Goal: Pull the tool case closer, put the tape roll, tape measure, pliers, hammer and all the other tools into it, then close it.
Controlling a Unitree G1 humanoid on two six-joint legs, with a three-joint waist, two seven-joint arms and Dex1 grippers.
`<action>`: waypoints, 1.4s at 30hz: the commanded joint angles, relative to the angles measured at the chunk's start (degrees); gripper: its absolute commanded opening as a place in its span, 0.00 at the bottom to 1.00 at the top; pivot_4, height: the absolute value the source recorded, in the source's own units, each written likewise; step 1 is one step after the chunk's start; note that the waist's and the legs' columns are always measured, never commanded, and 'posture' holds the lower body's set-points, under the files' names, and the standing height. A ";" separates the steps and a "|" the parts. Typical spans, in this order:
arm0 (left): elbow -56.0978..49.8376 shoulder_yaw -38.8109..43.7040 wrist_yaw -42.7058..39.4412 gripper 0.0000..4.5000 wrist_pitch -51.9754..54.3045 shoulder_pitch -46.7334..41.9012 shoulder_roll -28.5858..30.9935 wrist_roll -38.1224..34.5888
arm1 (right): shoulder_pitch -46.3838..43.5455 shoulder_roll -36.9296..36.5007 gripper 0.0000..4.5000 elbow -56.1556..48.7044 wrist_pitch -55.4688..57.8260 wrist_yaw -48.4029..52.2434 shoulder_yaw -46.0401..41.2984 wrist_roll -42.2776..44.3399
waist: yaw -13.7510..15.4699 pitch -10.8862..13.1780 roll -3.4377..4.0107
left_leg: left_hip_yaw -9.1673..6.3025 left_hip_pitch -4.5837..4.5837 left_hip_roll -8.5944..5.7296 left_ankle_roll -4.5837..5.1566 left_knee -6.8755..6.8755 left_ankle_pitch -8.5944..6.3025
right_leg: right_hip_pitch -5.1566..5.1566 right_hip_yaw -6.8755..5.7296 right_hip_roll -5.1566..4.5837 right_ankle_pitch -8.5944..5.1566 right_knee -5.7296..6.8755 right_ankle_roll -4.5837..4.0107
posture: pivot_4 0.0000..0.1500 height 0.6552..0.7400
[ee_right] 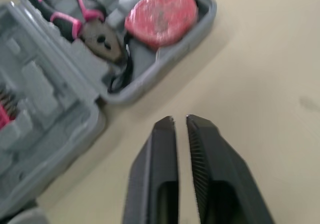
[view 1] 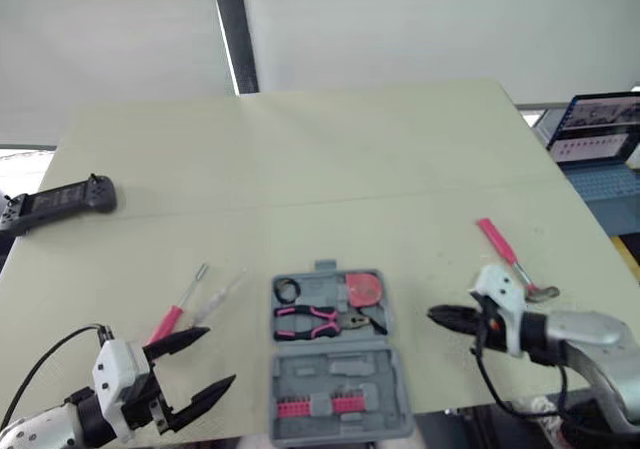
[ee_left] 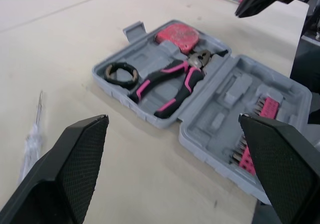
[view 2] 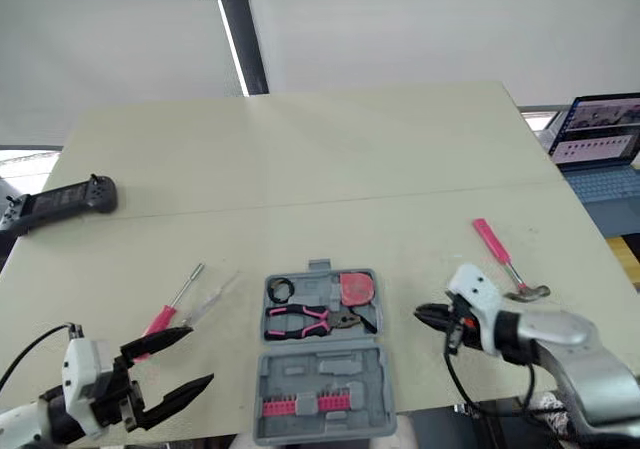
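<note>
Tool case (view 1: 345, 371) lies open, pliers (view 1: 318, 321) inside. Left end effector (view 1: 218, 355) is spread wide and empty. Right end effector (view 1: 433, 315) is pinched almost closed, empty, with the hammer (view 1: 508, 257) near it on the surface.

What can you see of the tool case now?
The tool case is grey plastic, open flat near the table's front edge, clear of the left gripper and right gripper. Its far half holds a black tape roll, pink-handled pliers and a red tape measure; the near half, a pink bit strip. A latch tab juts from its far edge.
</note>
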 commanded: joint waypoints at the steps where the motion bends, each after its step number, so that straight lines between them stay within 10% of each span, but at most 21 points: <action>1: 1.92 2.29 -0.56 1.00 -0.37 2.57 0.61 1.58 | 3.36 -0.03 0.54 0.35 -4.46 1.39 -4.48 1.25 | -0.04 0.08 -0.10 | 0.04 0.16 0.02 0.01 0.00 -0.01 | 0.12 0.04 0.02 0.00 0.01 -0.01 | 1.00 1.00; 5: 4.95 3.69 -3.72 1.00 -4.79 4.15 1.13 3.59 | 6.93 0.63 0.99 1.82 -7.98 1.86 -4.78 0.94 | 0.09 0.11 -0.17 | 0.02 0.23 0.01 0.07 -0.01 -0.05 | 0.19 0.14 0.01 -0.01 -0.07 -0.06 | 1.00 1.00; 27: -2.17 4.20 0.35 1.00 -2.53 7.63 0.68 5.49 | 11.36 -1.40 1.00 2.26 -8.39 2.85 -2.73 1.42 | 0.36 0.25 -0.25 | 0.00 0.25 0.00 0.15 0.02 -0.13 | 0.50 0.11 -0.02 -0.03 -0.20 -0.10 | 1.00 1.00; 31: -4.25 2.15 1.26 0.81 1.95 4.20 2.50 4.53 | 8.79 -2.12 0.71 0.43 -5.17 2.05 -0.83 1.71 | 0.53 0.25 -0.23 | -0.10 0.29 -0.01 0.14 0.12 -0.12 | 0.48 0.10 0.00 -0.02 -0.14 -0.09 | 1.00 1.00; 37: -6.07 -2.17 3.20 0.18 7.32 -2.10 4.08 4.79 | 2.92 -1.13 0.06 -0.67 -3.35 -1.13 4.55 -0.09 | 0.55 0.24 -0.19 | -0.13 0.31 -0.01 0.12 0.13 -0.11 | 0.46 0.07 0.00 -0.01 -0.10 -0.07 | 1.00 1.00; 42: -4.39 -4.55 3.64 0.03 7.41 -4.48 3.56 6.14 | -0.54 -0.60 0.00 -0.07 -2.04 -3.55 8.36 -1.47 | 0.55 0.24 -0.19 | -0.16 0.28 -0.01 0.11 0.12 -0.10 | 0.42 0.04 0.00 0.00 -0.11 -0.06 | 1.00 1.00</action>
